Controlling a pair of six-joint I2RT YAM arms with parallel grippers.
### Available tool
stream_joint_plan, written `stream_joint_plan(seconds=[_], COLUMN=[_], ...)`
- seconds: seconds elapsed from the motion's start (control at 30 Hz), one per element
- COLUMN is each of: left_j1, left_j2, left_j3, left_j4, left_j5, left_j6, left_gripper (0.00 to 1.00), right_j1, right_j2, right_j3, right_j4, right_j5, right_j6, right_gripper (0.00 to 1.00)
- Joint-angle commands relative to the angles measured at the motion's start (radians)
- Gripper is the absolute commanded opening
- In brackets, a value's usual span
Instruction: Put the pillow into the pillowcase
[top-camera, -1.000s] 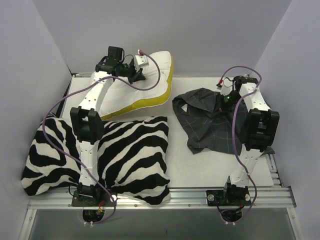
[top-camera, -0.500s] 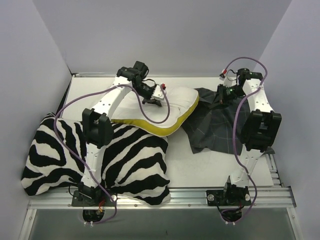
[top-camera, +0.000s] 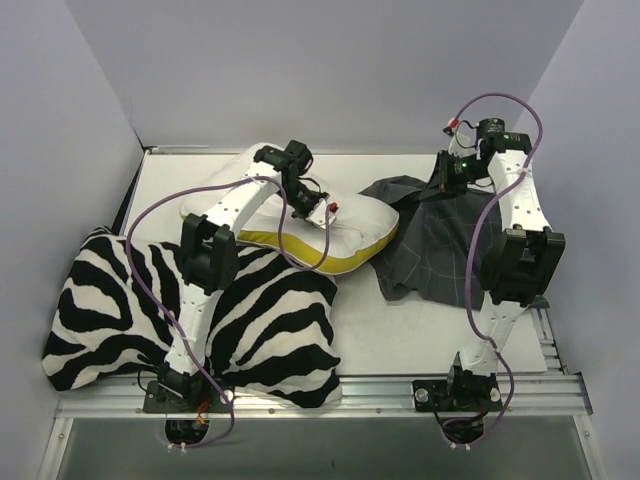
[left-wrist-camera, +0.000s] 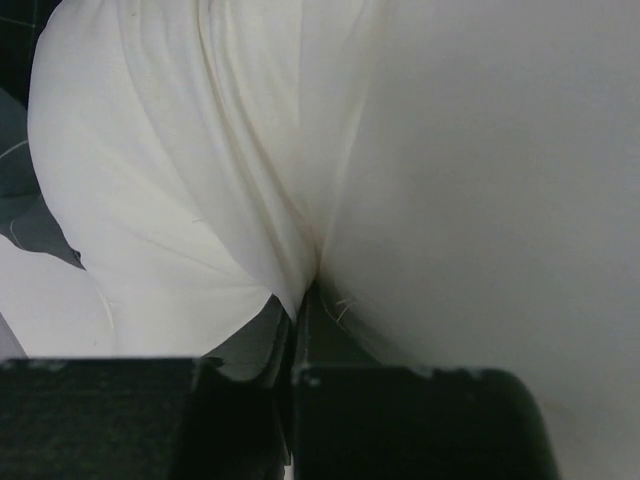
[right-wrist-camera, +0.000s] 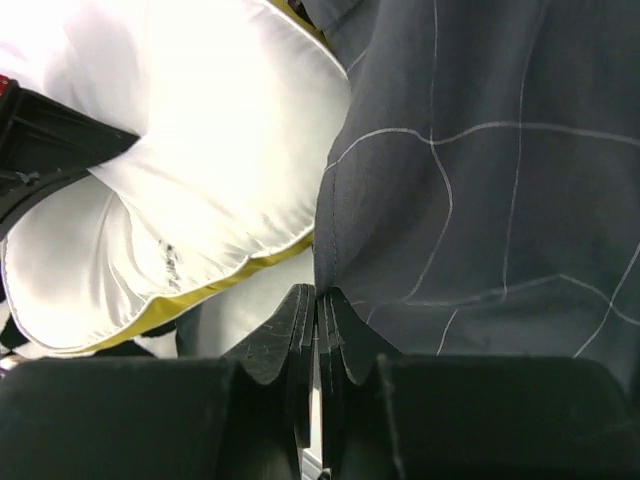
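Note:
The white pillow with a yellow side edge lies at mid table, its right end against the pillowcase. My left gripper is shut on a pinched fold of the pillow. The dark grey checked pillowcase lies to the right, its upper edge lifted. My right gripper is shut on that edge of the pillowcase, holding it up beside the pillow's end. The right gripper has its jaws pressed together on the fabric hem. The left gripper has its jaws closed on white cloth.
A large black-and-white zebra-striped cushion lies at the front left, under the left arm and partly under the pillow. Grey walls close in the table at the back and both sides. A metal rail runs along the near edge.
My left gripper has carried the pillow rightward and down from the back left until its end meets the pillowcase. My right gripper has lifted the pillowcase's edge up and back.

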Motion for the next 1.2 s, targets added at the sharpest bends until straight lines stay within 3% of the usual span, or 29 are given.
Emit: stream_joint_plan(seconds=[0.0,0.13,0.27,0.4,0.5,0.6,0.77,0.83,0.87,0.9,0.97,1.0,1.03,1.1,1.17], left_j1=[-0.004,-0.004,-0.004,-0.023,-0.043,-0.063,-0.085,-0.086,-0.086,-0.082,-0.065,-0.057,-0.053,-0.053,-0.057], left_j2=[-0.027,0.060,0.080,0.071,0.051,0.022,0.117,0.148,0.168,0.171,0.172,0.171,0.171,0.169,0.171], left_j3=[0.035,0.225,0.287,0.266,0.182,0.112,0.241,0.296,0.328,0.334,0.318,0.305,0.292,0.246,0.215], left_j4=[-0.290,-0.288,-0.087,-0.074,-0.139,-0.089,-0.089,-0.031,0.117,0.205,0.468,0.568,0.756,0.906,1.035], left_j5=[-0.001,0.078,0.172,0.188,0.163,0.166,0.152,0.155,0.158,0.163,0.157,0.134,0.101,-0.036,-0.117], left_j6=[0.069,-0.035,-0.240,-0.183,-0.016,0.006,0.019,-0.102,-0.201,-0.406,-0.586,-0.788,-0.884,-1.080,-1.145], left_gripper=[0.00,0.00,0.00,0.00,0.00,0.00,0.00,0.00,0.00,0.00,0.00,0.00,0.00,0.00,0.00], right_j1=[0.035,0.095,0.145,0.135,0.109,0.080,0.093,0.121,0.128,0.135,0.150,0.155,0.153,0.153,0.139], right_j2=[-0.026,-0.090,-0.153,-0.156,-0.141,-0.112,-0.125,-0.148,-0.174,-0.194,-0.228,-0.237,-0.243,-0.247,-0.241], right_j3=[0.053,-0.027,-0.152,-0.170,-0.117,-0.032,-0.005,-0.050,-0.080,-0.143,-0.215,-0.273,-0.292,-0.314,-0.312], right_j4=[-0.001,-0.006,-0.015,-0.017,-0.014,-0.012,-0.007,-0.010,-0.012,-0.015,-0.020,-0.020,-0.020,-0.027,-0.027], right_j5=[-0.020,-0.068,-0.040,-0.028,-0.013,-0.014,-0.042,-0.057,-0.062,-0.062,-0.054,-0.049,-0.043,-0.022,-0.011], right_j6=[0.017,-0.051,-0.125,-0.107,-0.085,-0.059,-0.067,-0.072,-0.078,-0.097,-0.122,-0.139,-0.147,-0.154,-0.161], right_gripper=[0.00,0.00,0.00,0.00,0.00,0.00,0.00,0.00,0.00,0.00,0.00,0.00,0.00,0.00,0.00])
